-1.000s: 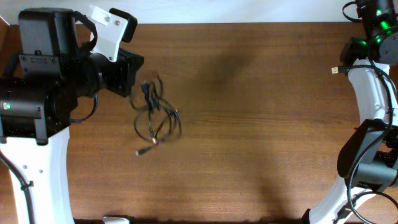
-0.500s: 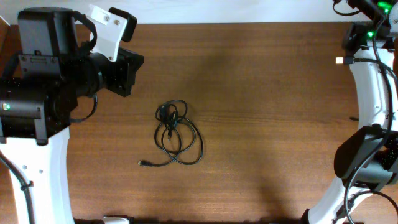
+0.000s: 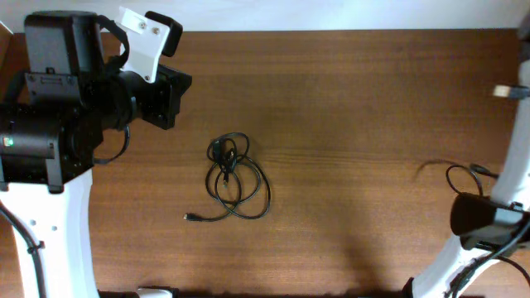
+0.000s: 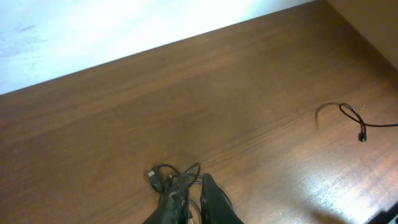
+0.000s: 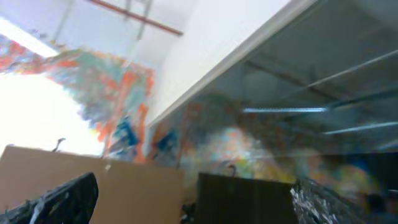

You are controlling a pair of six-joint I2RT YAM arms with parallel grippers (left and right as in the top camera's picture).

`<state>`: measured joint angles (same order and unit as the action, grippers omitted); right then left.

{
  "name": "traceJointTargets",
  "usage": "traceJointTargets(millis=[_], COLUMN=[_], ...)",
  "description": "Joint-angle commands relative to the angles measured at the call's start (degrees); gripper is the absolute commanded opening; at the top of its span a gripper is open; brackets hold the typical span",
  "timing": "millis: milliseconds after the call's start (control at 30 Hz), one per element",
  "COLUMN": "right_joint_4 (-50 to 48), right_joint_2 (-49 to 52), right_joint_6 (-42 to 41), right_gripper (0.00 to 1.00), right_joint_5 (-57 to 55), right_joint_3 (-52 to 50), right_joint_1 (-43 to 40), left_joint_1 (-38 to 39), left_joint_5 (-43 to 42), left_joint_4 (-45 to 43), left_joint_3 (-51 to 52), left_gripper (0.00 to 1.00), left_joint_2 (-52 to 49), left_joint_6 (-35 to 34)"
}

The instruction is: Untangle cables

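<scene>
Your right arm is swinging clear of the table, its right gripper spread open on nothing. The cables are lying knotted just ahead of your nearer left gripper, closed and empty, the bundle's length running toward the near edge.

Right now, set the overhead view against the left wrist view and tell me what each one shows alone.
Only overhead: the whole tangled cable bundle, its loose plug, the left arm and the right arm. Only left wrist: part of the bundle hidden by the left gripper's fingers, close together. Both: the left gripper, the bundle, the wooden table and a separate thin cable lying apart from it.
</scene>
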<state>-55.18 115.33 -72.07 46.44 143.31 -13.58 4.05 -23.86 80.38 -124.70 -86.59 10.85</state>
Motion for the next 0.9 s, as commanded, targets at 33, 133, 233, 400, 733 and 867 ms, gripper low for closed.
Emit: traceJointTargets(millis=[33,133,233,400,733,867], right_joint_4=[1.79,2.49,2.49,19.17,76.5,77.09], right_joint_2=[-0.87,-0.87,-0.85,-0.57,10.75,16.44], right_joint_6=[-6.69,-9.03,-12.5,-0.76,50.62,50.66], right_gripper=[0.99,0.99,0.99,0.99,0.99,0.99], right_joint_5=[7.5,13.38,19.56,20.2,5.35,5.27], right_joint_3=[2.64,2.64,2.64,2.29,2.21,2.19], right_joint_1=[-12.55,-22.91,-36.54,-24.26,9.68,20.55], left_joint_1=[-0.09,-0.09,-0.09,-0.09,-0.09,-0.09], left_joint_5=[-0.85,-0.83,-0.85,-2.97,-2.93,-2.93], left_joint_4=[-0.2,0.07,-0.2,0.33,0.24,0.24], left_joint_3=[-0.09,-0.09,-0.09,-0.09,-0.09,-0.09], left_gripper=[0.09,0.09,0.09,0.1,0.09,0.09], left_joint_2=[0.33,0.33,0.33,0.33,0.28,0.28], left_joint_6=[-0.33,-0.33,-0.33,-0.33,-0.28,-0.28])
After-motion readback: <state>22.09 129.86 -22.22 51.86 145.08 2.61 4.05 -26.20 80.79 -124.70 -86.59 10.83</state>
